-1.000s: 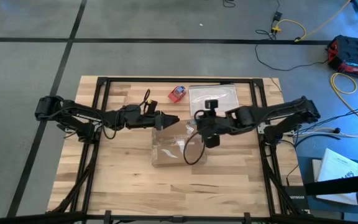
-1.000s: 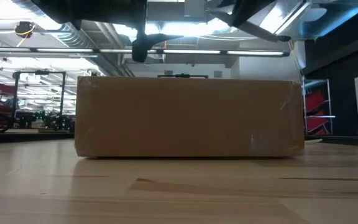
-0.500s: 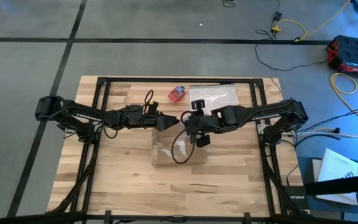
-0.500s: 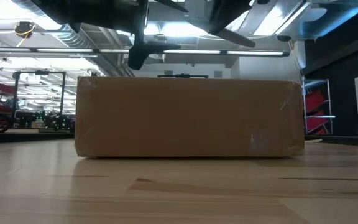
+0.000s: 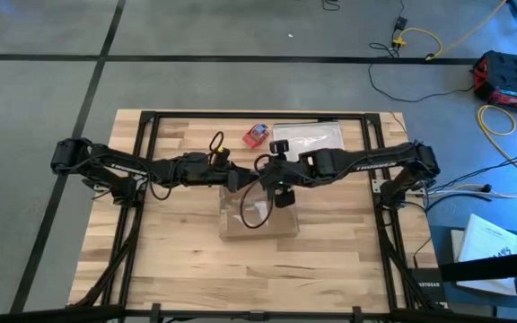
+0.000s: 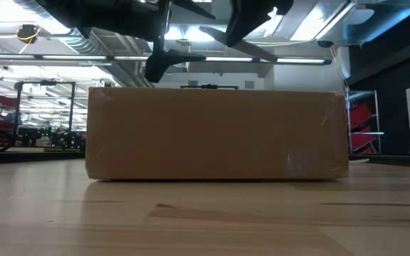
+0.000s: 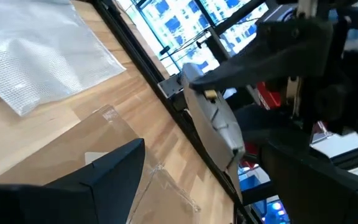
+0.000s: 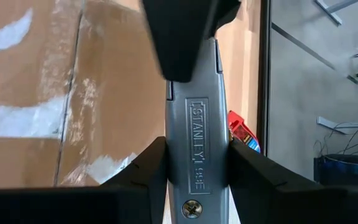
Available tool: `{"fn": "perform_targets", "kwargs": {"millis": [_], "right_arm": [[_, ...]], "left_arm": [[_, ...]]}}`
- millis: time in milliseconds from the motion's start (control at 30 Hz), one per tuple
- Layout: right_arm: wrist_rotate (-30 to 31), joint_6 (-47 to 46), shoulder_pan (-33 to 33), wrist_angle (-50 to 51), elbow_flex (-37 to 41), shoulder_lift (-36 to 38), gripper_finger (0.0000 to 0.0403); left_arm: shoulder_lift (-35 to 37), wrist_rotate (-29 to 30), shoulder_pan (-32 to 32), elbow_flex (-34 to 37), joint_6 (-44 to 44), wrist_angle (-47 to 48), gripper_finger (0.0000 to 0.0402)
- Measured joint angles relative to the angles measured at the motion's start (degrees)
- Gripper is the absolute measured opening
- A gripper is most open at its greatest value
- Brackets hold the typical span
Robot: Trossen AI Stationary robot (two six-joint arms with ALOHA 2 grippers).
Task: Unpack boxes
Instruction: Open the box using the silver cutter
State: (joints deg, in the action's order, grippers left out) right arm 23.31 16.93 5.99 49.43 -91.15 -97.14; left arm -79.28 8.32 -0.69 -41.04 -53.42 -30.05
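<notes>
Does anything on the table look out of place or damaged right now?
Nothing stands out. The cardboard box sits flat and square on the table, tape intact, no dents showing. The plastic bag lies flat at the far edge beside the small red-and-blue object. The right gripper holds a grey utility knife above the box.

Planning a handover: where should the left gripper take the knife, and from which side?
Probably best to take the knife by the flat sides of its grey body, on the stretch clear of the right gripper clamping it. Bring the open left gripper in from its own side, above the box. The body is slim and flat-faced; stay off the tip.
</notes>
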Motion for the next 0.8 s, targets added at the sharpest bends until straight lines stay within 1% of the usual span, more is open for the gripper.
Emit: {"fn": "perform_targets", "kwargs": {"millis": [233, 400, 600, 733, 800], "right_arm": [[-1.75, 0.0, -0.8, -1.08, 0.0, -0.33, 0.0118], [-3.75, 0.25, -1.19, -3.06, 0.0, -2.18, 0.0118], [-3.27, 0.31, -1.19, -4.21, 0.0, -3.23, 0.0118], [-0.14, 0.62, -1.15, -5.86, 0.0, -3.22, 0.0118], [-0.37, 1.11, -1.3, -5.9, 0.0, -3.21, 0.0118]], "left_arm": [[-0.01, 0.0, 0.0, 0.0, -0.01, 0.07, 0.0313], [-0.01, 0.02, -0.14, 0.0, -0.09, -0.01, 0.0313], [-0.01, 0.02, -0.22, 0.0, 0.13, 0.86, 0.0313], [-0.01, 0.03, -0.22, 0.0, -0.18, 3.14, 0.0313], [-0.01, 0.11, -0.21, 0.0, -0.32, 3.85, 0.0313]]}}
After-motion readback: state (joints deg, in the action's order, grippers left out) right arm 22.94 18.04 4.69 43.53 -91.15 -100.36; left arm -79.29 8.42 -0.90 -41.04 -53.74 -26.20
